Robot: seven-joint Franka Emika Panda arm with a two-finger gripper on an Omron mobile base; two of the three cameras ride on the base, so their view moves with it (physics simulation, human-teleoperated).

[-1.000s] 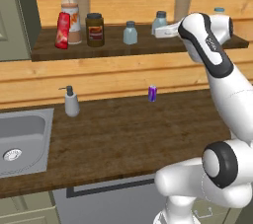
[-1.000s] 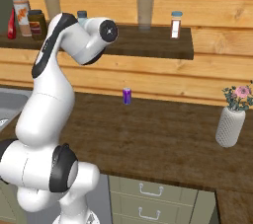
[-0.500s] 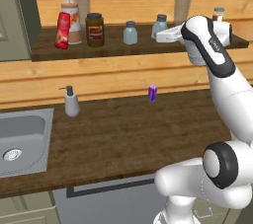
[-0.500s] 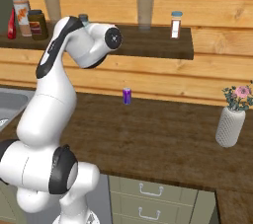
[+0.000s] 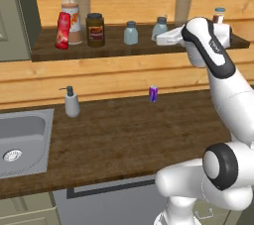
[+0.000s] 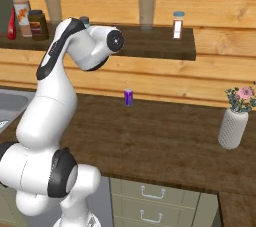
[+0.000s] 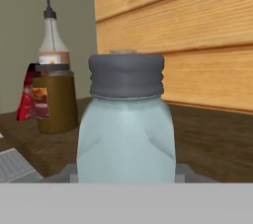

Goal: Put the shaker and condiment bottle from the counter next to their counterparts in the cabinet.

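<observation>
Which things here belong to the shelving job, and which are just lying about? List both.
Job:
- shaker gripped in the hand
- second shaker on the shelf
- red bottle on the shelf
- tall clear bottle beside it

Lying about:
- brown jar
- blue-capped shaker
- soap pump
- purple can
- vase
- sink

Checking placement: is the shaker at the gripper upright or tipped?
Upright: the shaker stands with its grey cap on top, level with the cabinet board.
</observation>
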